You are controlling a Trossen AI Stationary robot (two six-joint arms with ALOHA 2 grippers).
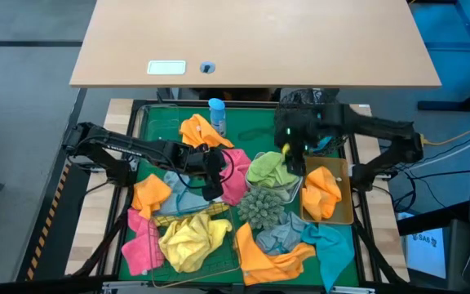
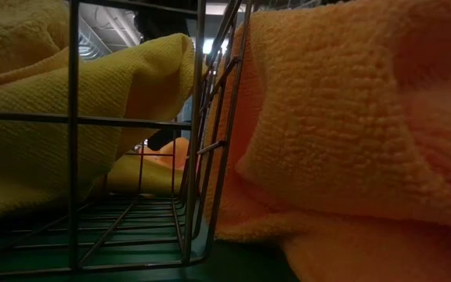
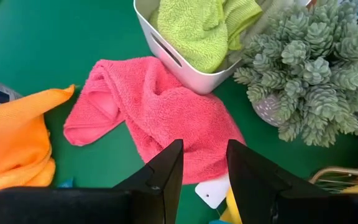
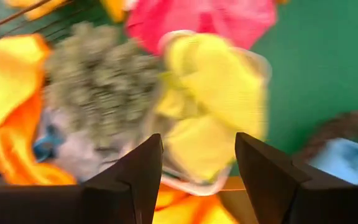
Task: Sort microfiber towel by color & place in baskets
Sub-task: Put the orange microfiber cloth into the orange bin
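While both dark arms reached in over the green mat (image 1: pixel 157 122), neither had hold of anything. The left gripper (image 1: pixel 210 167) hung well above a crumpled pink microfiber towel (image 3: pixel 160 115) lying on the mat, its two dark fingers (image 3: pixel 166 177) parted a little with bare space between them, and that towel's far edge lay against the white rectangular tray (image 3: pixel 179 59), which held a lime-green towel (image 3: pixel 197 28). Just beside the tray sat the spiky grey-green ball (image 3: pixel 309 68). The right gripper (image 1: pixel 294 155) hovered over the same white tray from the other side, jaws half open and empty, with the lime-green towel (image 4: pixel 213 99) showing beyond them. To its right the tan rectangular tray (image 1: pixel 345 214) carried an orange towel (image 1: pixel 321 192). Near the front edge, the square gold wire basket (image 2: pixel 186 157) held a yellow towel (image 1: pixel 190 238), and an orange towel (image 2: pixel 351 117) pressed against the basket's outer wires (the low view saw little else). More loose cloths lay spread about: a pink one (image 1: pixel 141 245) at the front left, an orange one (image 1: pixel 149 194) beside it, another orange one (image 1: pixel 198 131) near the blue spray bottle (image 1: pixel 216 114) at the back, a teal one (image 1: pixel 333 249) at the front right and a grey one (image 1: pixel 280 233) by the ball.
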